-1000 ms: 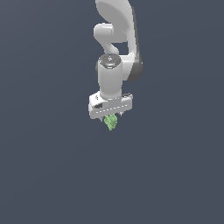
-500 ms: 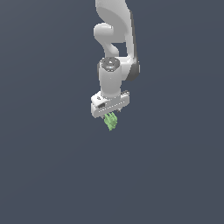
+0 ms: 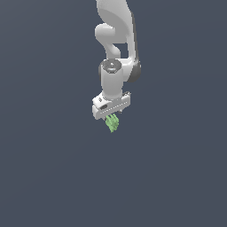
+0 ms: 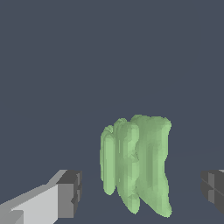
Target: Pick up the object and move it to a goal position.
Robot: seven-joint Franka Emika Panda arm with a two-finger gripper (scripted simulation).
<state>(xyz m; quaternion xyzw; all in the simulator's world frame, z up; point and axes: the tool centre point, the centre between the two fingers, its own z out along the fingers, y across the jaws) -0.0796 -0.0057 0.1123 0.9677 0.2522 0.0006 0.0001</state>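
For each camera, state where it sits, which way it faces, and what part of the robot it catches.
Exterior view: off the arm, position unknown; faces the white arm, its claw and the green object under it.
Wrist view: on the wrist, looking out between the fingertips at the green object; only finger ends show, with gaps either side of the object.
Shared: the green object and the claw.

A flat, uniform dark slate-blue surface [image 3: 48, 177] fills the exterior view and likewise the wrist view [image 4: 65, 65], evenly shaded, unmarked, with no visible edge, seam or horizon that would tell floor from backdrop.
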